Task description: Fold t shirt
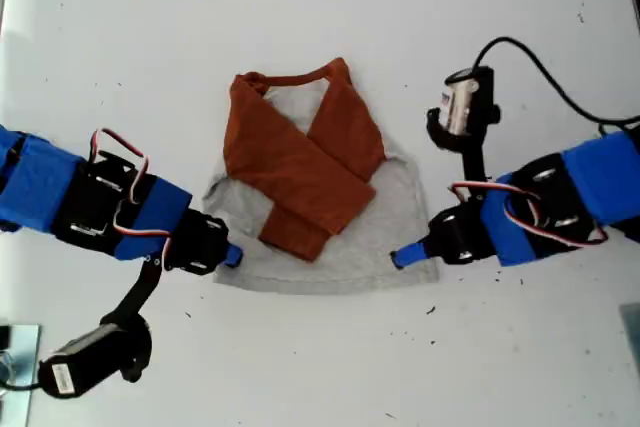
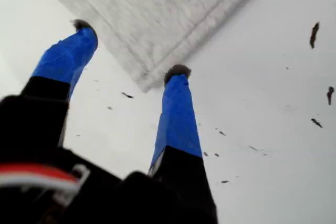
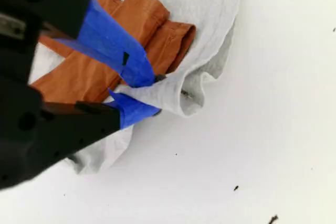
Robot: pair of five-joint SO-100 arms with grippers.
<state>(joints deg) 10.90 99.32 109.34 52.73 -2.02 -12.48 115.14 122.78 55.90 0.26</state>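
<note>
Exterior view shows the t shirt (image 1: pixel 325 172) lying mid-table (image 1: pixel 300 7), sleeves crossed. Our first gripper (image 2: pixel 131 51) hangs spread wide at a hem corner, holding nothing; our second gripper (image 3: pixel 156 94) pinches bunched grey hem.

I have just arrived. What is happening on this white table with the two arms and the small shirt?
I am folding a small t shirt with a heather-grey body and rust-orange sleeves. It lies on the white table, both sleeves crossed over its body. My second claw, at the exterior view's left, pinches bunched grey fabric near the hem. My first claw, at the exterior view's right, stands open at the other hem corner, not yet gripping.
</note>
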